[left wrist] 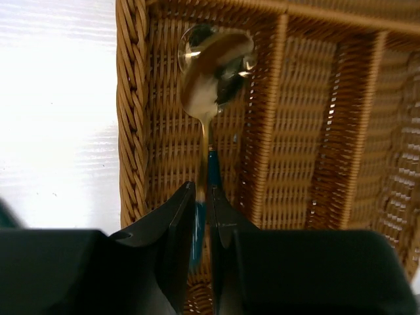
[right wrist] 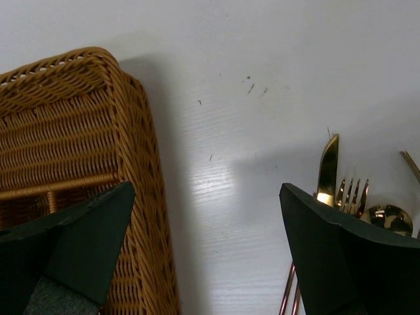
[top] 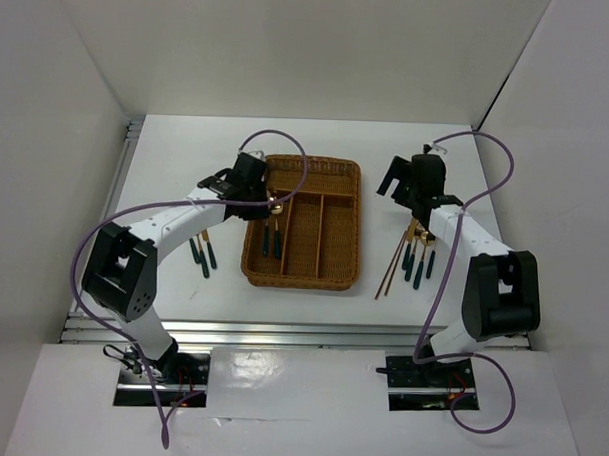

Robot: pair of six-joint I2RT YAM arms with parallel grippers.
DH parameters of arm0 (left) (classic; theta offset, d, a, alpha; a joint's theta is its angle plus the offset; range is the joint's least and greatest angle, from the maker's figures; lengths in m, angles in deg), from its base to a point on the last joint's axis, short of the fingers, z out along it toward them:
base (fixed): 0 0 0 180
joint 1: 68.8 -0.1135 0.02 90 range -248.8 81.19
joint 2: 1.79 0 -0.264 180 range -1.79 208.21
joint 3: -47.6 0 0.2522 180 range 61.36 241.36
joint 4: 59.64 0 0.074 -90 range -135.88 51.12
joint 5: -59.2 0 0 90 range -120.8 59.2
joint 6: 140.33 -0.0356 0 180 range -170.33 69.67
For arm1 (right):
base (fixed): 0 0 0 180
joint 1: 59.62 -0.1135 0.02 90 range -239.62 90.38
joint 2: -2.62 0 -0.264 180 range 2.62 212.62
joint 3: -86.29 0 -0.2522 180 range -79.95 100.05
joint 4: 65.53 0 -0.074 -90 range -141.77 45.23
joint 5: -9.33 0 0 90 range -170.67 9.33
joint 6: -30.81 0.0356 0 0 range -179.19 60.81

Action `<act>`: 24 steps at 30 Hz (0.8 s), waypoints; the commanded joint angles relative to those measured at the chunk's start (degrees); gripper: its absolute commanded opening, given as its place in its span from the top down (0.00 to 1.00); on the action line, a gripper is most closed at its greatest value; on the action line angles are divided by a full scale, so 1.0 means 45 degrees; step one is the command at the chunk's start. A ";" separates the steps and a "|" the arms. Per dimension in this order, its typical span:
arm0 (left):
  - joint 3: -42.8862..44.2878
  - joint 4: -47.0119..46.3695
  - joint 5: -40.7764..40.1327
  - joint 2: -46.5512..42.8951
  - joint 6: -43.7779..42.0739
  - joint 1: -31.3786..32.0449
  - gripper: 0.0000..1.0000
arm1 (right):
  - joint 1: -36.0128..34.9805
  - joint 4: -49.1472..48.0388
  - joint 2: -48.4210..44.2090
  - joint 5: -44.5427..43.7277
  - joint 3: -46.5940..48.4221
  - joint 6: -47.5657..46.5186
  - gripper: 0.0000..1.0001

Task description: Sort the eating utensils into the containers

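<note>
The brown wicker tray [top: 301, 284] lies mid-table. My left gripper [top: 268, 199] hangs over its leftmost long slot, shut on the dark teal handle of a gold spoon [left wrist: 213, 72], whose bowl points to the back of the slot, beyond the fingertips [left wrist: 177, 216]. Two teal handles [top: 272, 242] show in that slot. My right gripper [top: 401, 186] is open over bare table [right wrist: 205, 190], between the tray's right wall [right wrist: 141, 197] and a group of utensils: a knife [right wrist: 327, 167], a fork [right wrist: 352, 193], a spoon [right wrist: 388, 218] and reddish chopsticks [right wrist: 289, 295].
More teal-handled utensils [top: 203, 255] lie on the table left of the tray. The chopsticks [top: 391, 263] lean toward the tray's right side. White walls enclose the table on three sides. Purple cables loop over both arms.
</note>
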 commanded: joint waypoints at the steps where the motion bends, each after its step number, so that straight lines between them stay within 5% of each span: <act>1: 0.0483 -0.0271 0.0335 0.0353 -0.0643 -0.0064 0.71 | 0.0087 0.0018 -0.0888 -0.0416 -0.0440 0.0605 0.00; 11: 0.0716 -0.0818 0.0745 0.1408 -0.0526 -0.0064 0.67 | 0.0087 0.0329 -0.1671 -0.0688 -0.1535 0.1369 0.00; 18: 0.0600 -0.1344 0.0724 0.0628 -0.0993 -0.0064 0.42 | 0.0087 0.0583 -0.2432 -0.0105 -0.2530 0.1953 0.00; 24: 0.0600 -0.1580 0.0843 0.0237 -0.1346 -0.0064 0.34 | 0.0087 0.1794 -0.2802 -0.0530 -0.2804 0.2189 0.11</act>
